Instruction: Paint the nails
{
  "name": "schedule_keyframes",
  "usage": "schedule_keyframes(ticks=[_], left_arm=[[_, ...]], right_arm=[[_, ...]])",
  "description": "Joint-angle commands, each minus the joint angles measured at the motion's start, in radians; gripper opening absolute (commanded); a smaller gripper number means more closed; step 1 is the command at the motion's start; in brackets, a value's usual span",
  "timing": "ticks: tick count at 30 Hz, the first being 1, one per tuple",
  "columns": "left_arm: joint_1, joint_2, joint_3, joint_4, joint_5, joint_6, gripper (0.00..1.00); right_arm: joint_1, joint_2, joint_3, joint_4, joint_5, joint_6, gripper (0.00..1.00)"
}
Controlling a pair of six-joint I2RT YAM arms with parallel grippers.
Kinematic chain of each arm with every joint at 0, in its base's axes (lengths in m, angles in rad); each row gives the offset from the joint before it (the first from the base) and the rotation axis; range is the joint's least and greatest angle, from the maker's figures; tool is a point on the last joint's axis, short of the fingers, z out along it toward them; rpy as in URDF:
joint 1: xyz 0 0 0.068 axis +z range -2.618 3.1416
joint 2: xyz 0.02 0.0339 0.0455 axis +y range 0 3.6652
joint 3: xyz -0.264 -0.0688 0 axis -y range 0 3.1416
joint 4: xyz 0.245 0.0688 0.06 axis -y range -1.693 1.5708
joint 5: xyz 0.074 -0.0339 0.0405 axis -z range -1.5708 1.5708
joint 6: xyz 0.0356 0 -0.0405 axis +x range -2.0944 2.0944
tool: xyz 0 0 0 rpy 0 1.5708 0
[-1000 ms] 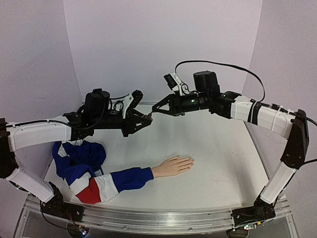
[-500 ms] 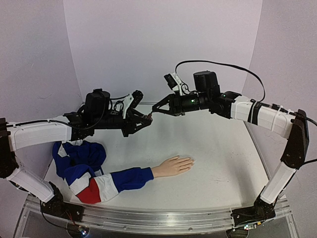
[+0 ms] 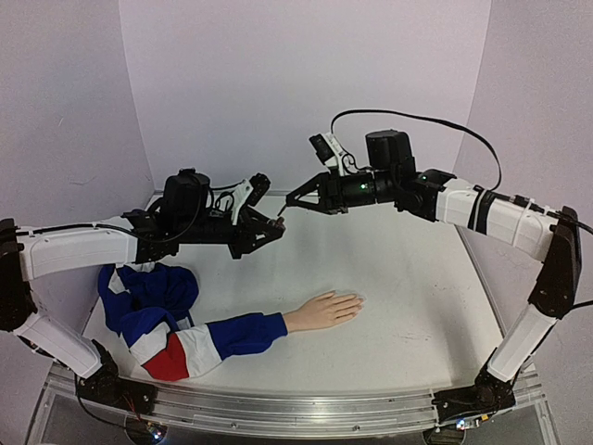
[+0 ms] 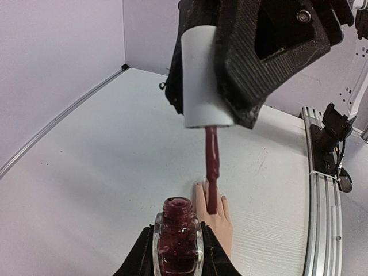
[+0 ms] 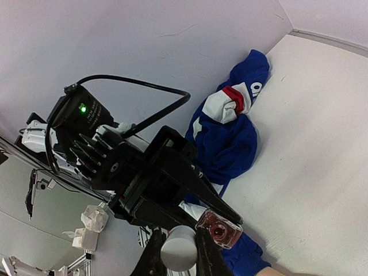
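The peach mannequin hand (image 3: 324,310) lies flat on the table, fingers to the right, its tiny pale nails (image 3: 357,300) at the fingertips; it also shows in the left wrist view (image 4: 214,214). My left gripper (image 3: 276,223) is shut on the open dark red polish bottle (image 4: 177,238), held high above the table. My right gripper (image 3: 293,200) is shut on the pale cap (image 4: 201,75), whose red-coated brush (image 4: 211,167) hangs free just above and beside the bottle's mouth. In the right wrist view the cap (image 5: 179,248) sits between my fingers next to the bottle (image 5: 219,229).
The blue, white and red sleeve (image 3: 204,338) runs left from the hand into a bunched heap (image 3: 144,292) at the table's left. Pale walls close in the back and sides. A metal rail (image 3: 278,408) edges the front.
My right gripper has lifted slightly with the cap, drawing the brush out and up from the bottle. The left gripper and bottle have shifted a little right. The hand has not moved.
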Motion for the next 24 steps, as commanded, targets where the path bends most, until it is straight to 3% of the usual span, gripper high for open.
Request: schedule_keyframes(ticks=[1,10,17,24], left_arm=[[-0.003,-0.007,0.003,0.033,-0.009,0.014,0.00],[-0.004,-0.031,-0.020,0.033,-0.050,0.014,0.00],[-0.004,-0.070,-0.025,0.035,-0.099,0.002,0.00],[-0.007,-0.072,-0.001,0.042,-0.115,-0.041,0.00]], right_arm=[[0.001,-0.061,-0.006,0.049,0.017,0.002,0.00],[-0.049,-0.165,-0.104,0.019,0.160,-0.010,0.00],[-0.090,-0.294,-0.308,-0.234,0.428,-0.113,0.00],[-0.090,-0.400,-0.603,-0.184,0.573,-0.089,0.00]])
